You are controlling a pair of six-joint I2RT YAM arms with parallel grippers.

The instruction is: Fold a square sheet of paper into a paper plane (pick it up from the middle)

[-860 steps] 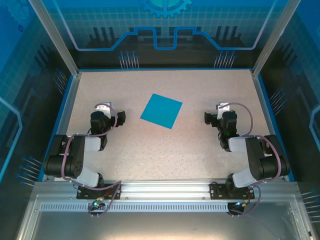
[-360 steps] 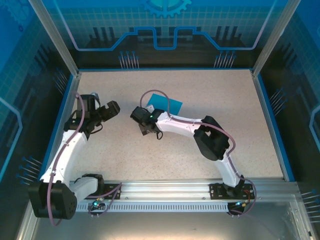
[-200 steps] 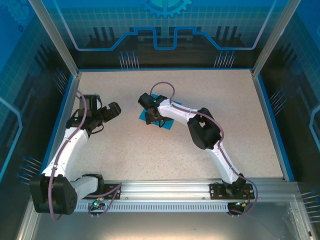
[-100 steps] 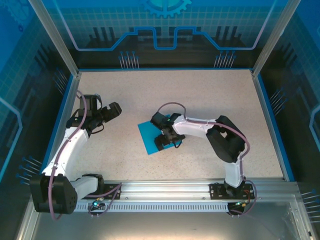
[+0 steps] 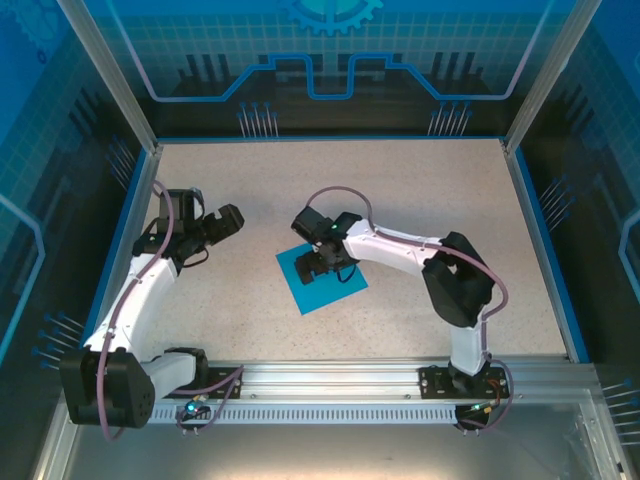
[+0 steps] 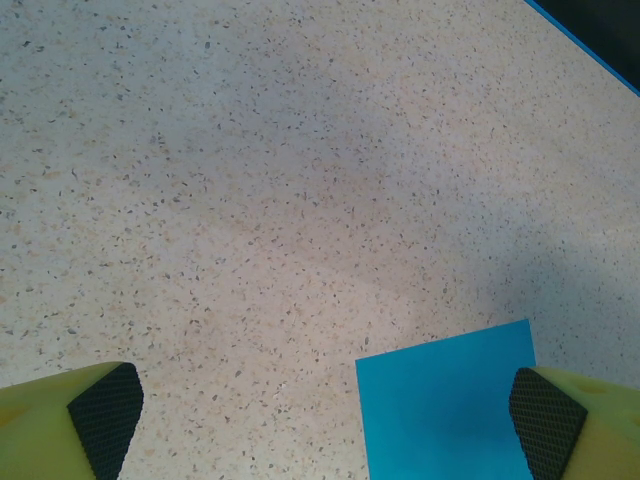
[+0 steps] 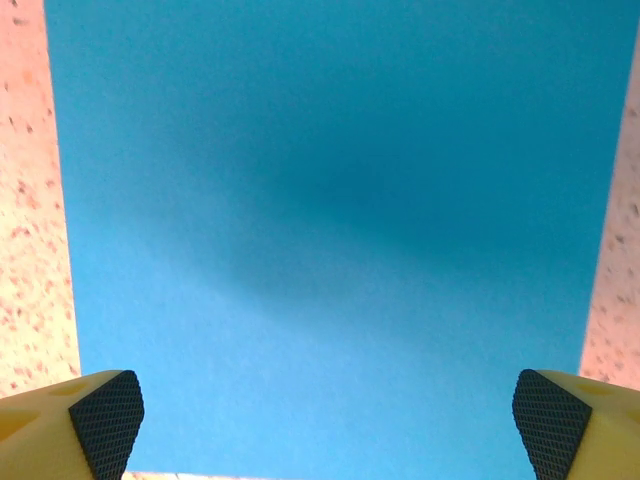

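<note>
The right tool (image 5: 324,268) hangs directly over the sheet of paper (image 5: 322,294), pointing straight down, its two fingers spread wide with nothing between them. From its own wrist camera, the right tool (image 7: 328,410) straddles nearly the whole width of the sheet (image 7: 330,200), one padded tip near each side edge. The sheet's sides run square to the line between the fingers. A soft shadow sits on the blue under the tool. I cannot tell whether the pads touch the paper or sit just above it. The sheet is flat and unfolded, so no fold has been started, and being square it has no long axis to line up with. It lies about the middle of the bench (image 5: 420,190), a little toward the left edge, turned so its corners point toward the bench edges. What the next move turns on, I would judge, is that the middle of the sheet is straight below this tool, so it only needs to go down and pinch. The left tool (image 5: 226,218) waits near the left edge, also open and empty, well apart from the paper. Its wrist camera shows two corners of the sheet (image 6: 450,400) on the speckled bench (image 6: 250,200) ahead, by its right finger.
</note>
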